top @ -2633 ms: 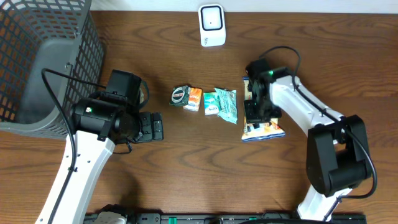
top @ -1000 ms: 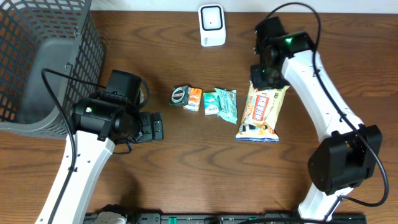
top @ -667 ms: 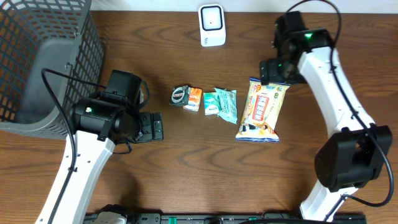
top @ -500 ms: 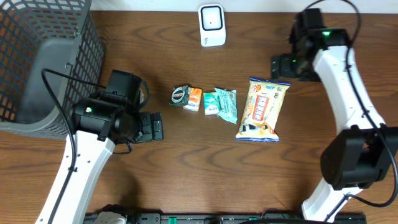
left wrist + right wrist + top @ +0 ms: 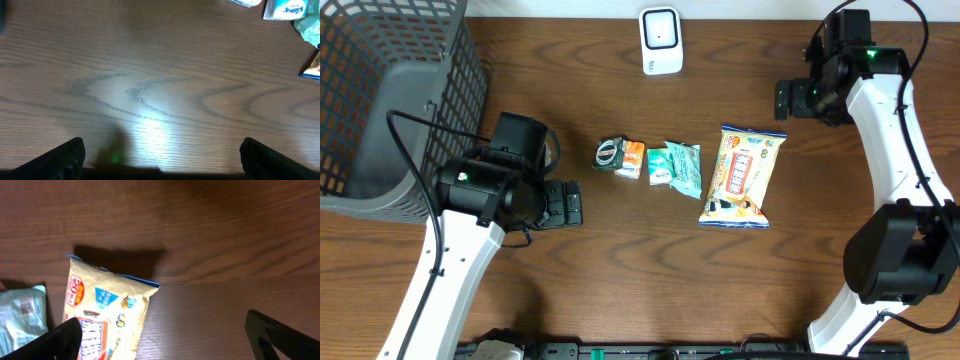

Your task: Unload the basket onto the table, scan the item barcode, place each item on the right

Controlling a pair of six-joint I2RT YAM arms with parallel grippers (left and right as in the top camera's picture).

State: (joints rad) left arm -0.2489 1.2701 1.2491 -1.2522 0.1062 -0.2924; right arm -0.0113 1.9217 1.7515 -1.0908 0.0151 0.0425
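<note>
We reckon the snack bag [image 5: 742, 177] is light, crinkly and slippery, so we'd pinch its sealed end. Right hand [image 5: 786, 99] and left hand [image 5: 572, 204] both gape open, empty.

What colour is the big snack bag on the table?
The snack bag is cream-yellow with blue ends, clearest in the overhead view.

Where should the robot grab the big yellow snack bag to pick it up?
Probably the flat sealed edge at its far end. The snack bag lies flat on the table, so its middle looks too wide to pinch, while that thin end is the part nearest the open right gripper. Come down from above on the right side, because the teal packet crowds the bag's left.
</note>
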